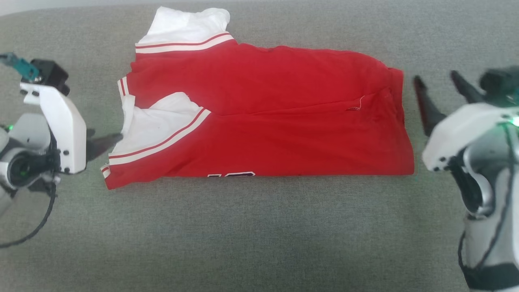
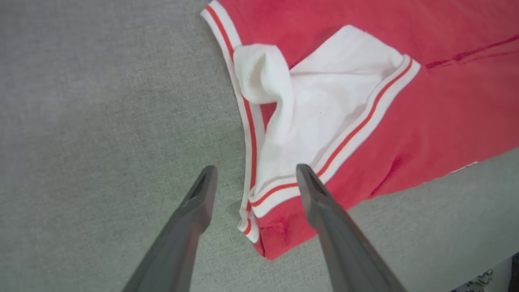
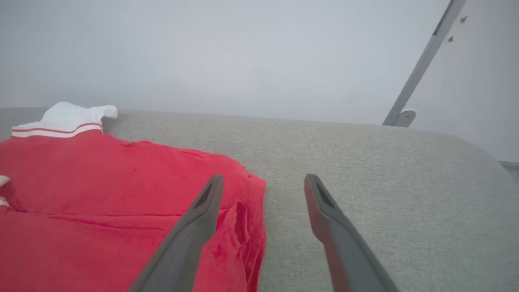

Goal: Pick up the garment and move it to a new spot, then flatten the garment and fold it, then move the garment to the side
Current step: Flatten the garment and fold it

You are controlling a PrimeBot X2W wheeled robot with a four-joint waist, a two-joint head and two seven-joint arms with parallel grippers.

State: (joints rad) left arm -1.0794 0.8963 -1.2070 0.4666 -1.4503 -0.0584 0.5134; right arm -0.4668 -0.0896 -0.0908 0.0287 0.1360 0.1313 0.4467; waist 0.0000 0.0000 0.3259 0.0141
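The garment [image 1: 263, 101] lies folded lengthwise on the grey fabric surface [image 1: 259, 235], its hem to the right. One white sleeve points to the far edge and the other is folded onto the red body. A sliver of dark lettering shows at its near edge. My left gripper [image 1: 103, 140] stands open at the garment's left end, fingers pointing at the folded sleeve. In the left wrist view the striped trim of the garment [image 2: 446, 101] lies between the fingers of my left gripper [image 2: 256, 170]. My right gripper [image 1: 436, 77] is open just right of the hem. In the right wrist view my right gripper [image 3: 263, 178] straddles the hem edge of the garment [image 3: 101, 182].
The grey surface [image 3: 385, 162] runs wide to the left and right of the shirt and ends in a rounded far edge. A pale wall [image 3: 243, 52] stands behind it, with a slanted grey metal bar [image 3: 421, 65] at its right.
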